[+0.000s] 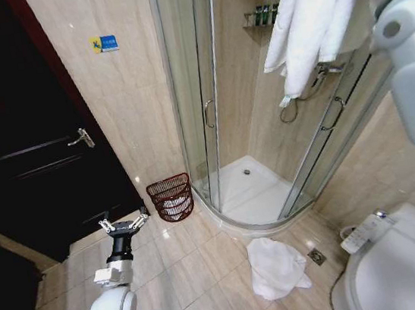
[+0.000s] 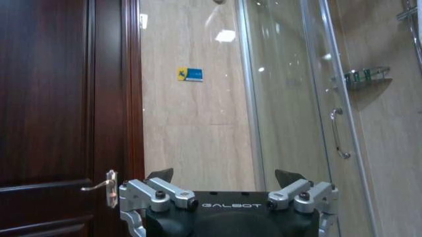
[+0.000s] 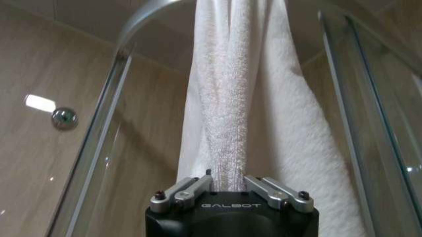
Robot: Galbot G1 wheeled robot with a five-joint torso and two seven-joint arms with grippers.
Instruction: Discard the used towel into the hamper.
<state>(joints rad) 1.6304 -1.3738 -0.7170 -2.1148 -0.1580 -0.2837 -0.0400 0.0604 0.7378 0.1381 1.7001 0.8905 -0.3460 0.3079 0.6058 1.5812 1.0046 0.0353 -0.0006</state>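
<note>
A white towel [image 1: 304, 20] hangs from the top of the glass shower enclosure at the upper right. In the right wrist view my right gripper [image 3: 228, 178] is shut on a narrow fold of this towel [image 3: 228, 98], well below the rail. The hamper [image 1: 171, 196], a small dark reddish-brown open-weave basket, stands on the floor against the tiled wall beside the shower door. My left gripper [image 1: 123, 226] hangs low, just left of the hamper and nearer to me, open and empty; in its own view the left gripper [image 2: 224, 175] faces the wall.
A second white cloth [image 1: 276, 267] lies crumpled on the floor tiles before the shower. A dark wooden door [image 1: 30, 148] is at the left, a toilet [image 1: 406, 266] at the lower right, and a floor drain [image 1: 317, 257] beside the cloth.
</note>
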